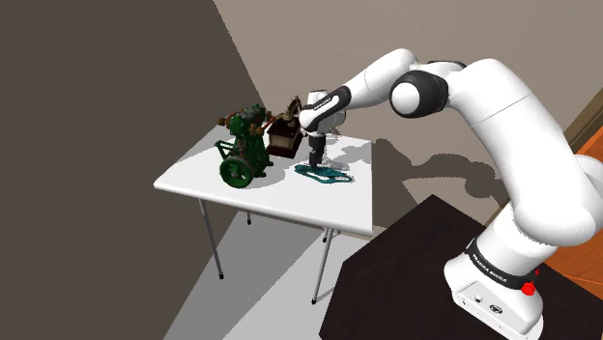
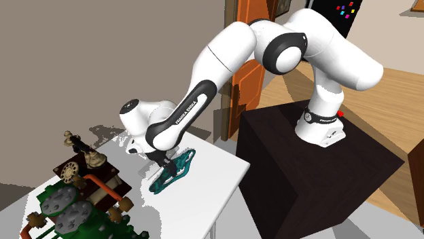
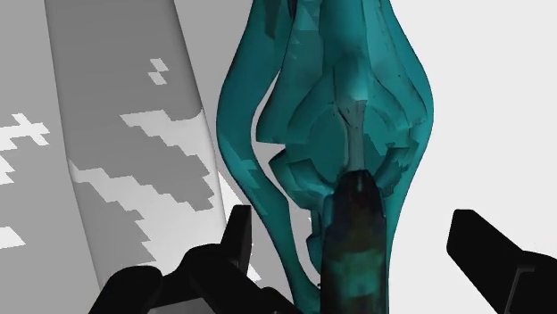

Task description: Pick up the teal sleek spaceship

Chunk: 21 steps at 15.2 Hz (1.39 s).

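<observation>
In the shoulder view, the teal spaceship (image 1: 326, 175) lay flat on the white table (image 1: 193, 179), to that view's right of a green engine model (image 1: 244, 155), with the gripper (image 1: 316, 160) directly over it. The second exterior view showed the gripper (image 2: 162, 163) down at the spaceship (image 2: 179, 165). In the wrist view, the fingers (image 3: 482, 245) stood wide apart on either side of the spaceship (image 3: 330, 116), clasping nothing.

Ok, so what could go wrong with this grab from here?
The open gripper straddles the ship at its narrow tail; the hull looks thin and curved, so the grip may slip when closing. The ship lies low on the table, so going lower could jam the gripper against it. The brown phone stands close by; a swing on lift might knock it.
</observation>
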Tool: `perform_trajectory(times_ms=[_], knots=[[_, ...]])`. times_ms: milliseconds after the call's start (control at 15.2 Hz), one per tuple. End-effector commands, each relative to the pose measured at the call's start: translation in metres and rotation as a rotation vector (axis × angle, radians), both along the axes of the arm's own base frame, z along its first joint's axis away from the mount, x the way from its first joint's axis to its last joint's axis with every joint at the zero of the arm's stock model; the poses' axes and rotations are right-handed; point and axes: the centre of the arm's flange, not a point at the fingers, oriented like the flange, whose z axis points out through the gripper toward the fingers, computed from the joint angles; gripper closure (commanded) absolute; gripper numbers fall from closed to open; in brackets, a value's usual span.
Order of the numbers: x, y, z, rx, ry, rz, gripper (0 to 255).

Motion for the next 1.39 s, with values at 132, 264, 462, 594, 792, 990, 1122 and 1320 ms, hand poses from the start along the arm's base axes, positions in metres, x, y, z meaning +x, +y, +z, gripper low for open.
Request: perform_trajectory(times_ms=[132,264,462,594,792,990,1122,1320], knots=[[0.000,0.000,-0.001,0.000,-0.001,0.000,255],[0.000,0.000,-0.001,0.000,-0.001,0.000,255],[0.000,0.000,-0.001,0.000,-0.001,0.000,255],[0.000,0.000,-0.002,0.000,-0.001,0.000,255],[0.000,0.000,0.014,0.000,-0.001,0.000,255],[0.000,0.000,0.030,0.000,-0.001,0.000,255],[0.000,0.000,0.041,0.000,-0.001,0.000,255],[0.000,0.000,0.056,0.000,-0.001,0.000,255]])
